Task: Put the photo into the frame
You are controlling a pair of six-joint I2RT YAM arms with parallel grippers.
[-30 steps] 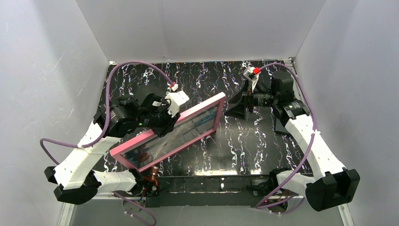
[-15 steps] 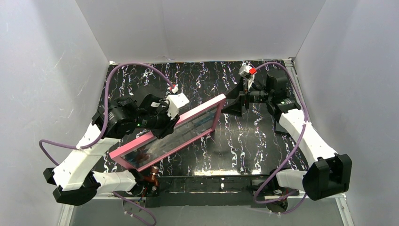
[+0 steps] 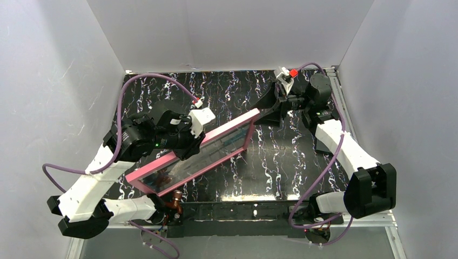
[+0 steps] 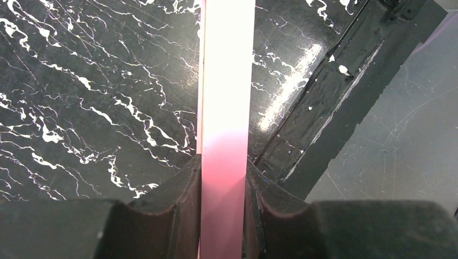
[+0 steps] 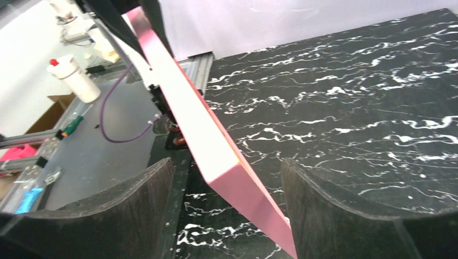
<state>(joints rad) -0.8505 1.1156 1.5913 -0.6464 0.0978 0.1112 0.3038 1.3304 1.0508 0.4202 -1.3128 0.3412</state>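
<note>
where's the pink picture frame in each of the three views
Top external: thin pink-red rectangular picture frame, tilted, left of centre.
Left wrist: its edge runs vertically up the middle, clamped by the left tool.
Right wrist: its edge slants from upper left to bottom centre, inside the open right tool.
Shared landmark: black white-veined marble tabletop.

plain white walls (image 3: 227,32) close in the bench (image 3: 291,162) at the far end and on both sides. the bench top is glossy black with white marble veins, and a glare (image 4: 286,91) of light lies near its front edge. past the bench a scratched grey surface (image 4: 399,151) shows, with a red-capped white bottle (image 5: 73,78) and a brown cardboard box (image 5: 51,110).
</note>
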